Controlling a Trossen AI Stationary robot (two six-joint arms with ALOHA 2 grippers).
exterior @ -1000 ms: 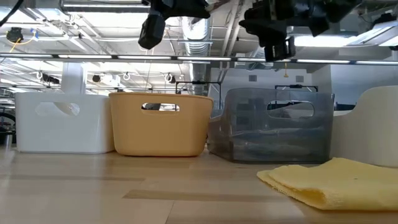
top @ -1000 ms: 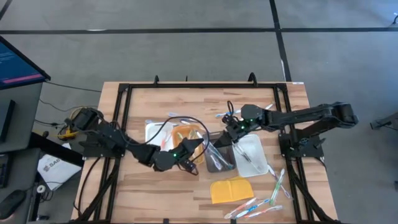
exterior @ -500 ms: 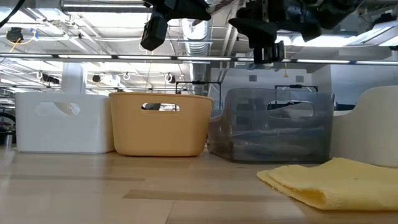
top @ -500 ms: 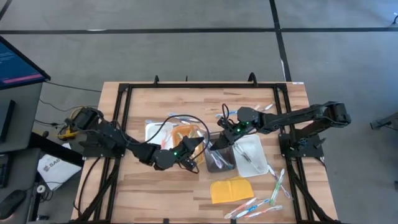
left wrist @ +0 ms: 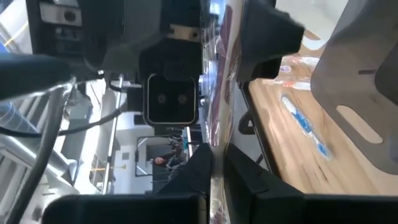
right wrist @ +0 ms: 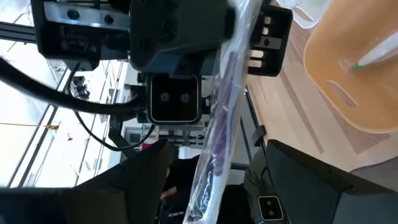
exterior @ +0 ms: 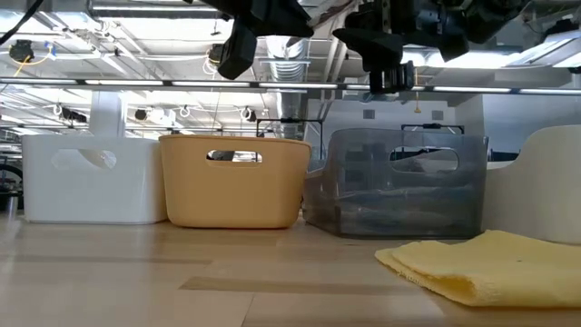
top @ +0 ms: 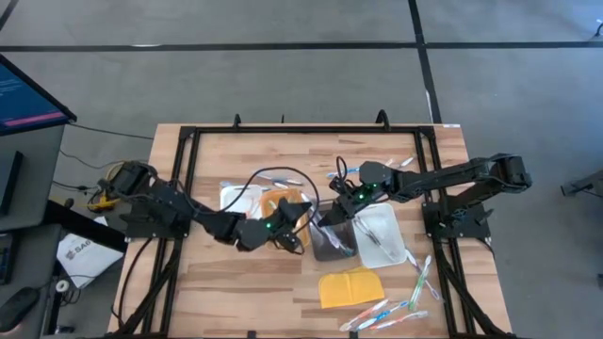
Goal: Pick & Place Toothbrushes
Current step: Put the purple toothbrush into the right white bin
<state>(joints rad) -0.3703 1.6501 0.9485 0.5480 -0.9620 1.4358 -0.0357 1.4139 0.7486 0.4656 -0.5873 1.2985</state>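
- A wooden table (top: 236, 292) seen from above holds a row of three trays side by side near its middle: a white tray (top: 229, 196), an orange tray (top: 275, 202) and a grey tray (top: 332, 245).
- A second pale tray (top: 382, 235) lies just beside the grey one, with a toothbrush lying in it.
- A yellow pad (top: 350, 285) lies on the table in front of the grey tray, toward the near edge.
- The left gripper (top: 300, 209) reaches in from the left and hangs above the gap between the orange and grey trays. Its fingers are pressed together on the end of a wrapped toothbrush (right wrist: 219, 112).
- The right gripper (top: 332, 213) reaches in from the right, above the far end of the grey tray. Its two fingers stand fairly wide apart, with the same wrapped toothbrush running between them; whether they press on it cannot be told.
- In the right wrist view, the toothbrush has a dark purple handle in a clear wrapper and stretches across toward the left arm's wrist camera.
- The two grippers are close together, tips facing each other.
- Loose toothbrushes (top: 386, 311) lie scattered on the wood near the table's right front corner, one of them right beside the second pale tray.
- More toothbrushes (top: 341, 174) lie behind the grey tray.
- From table height, the grippers hang above the orange and grey trays, clear of them.
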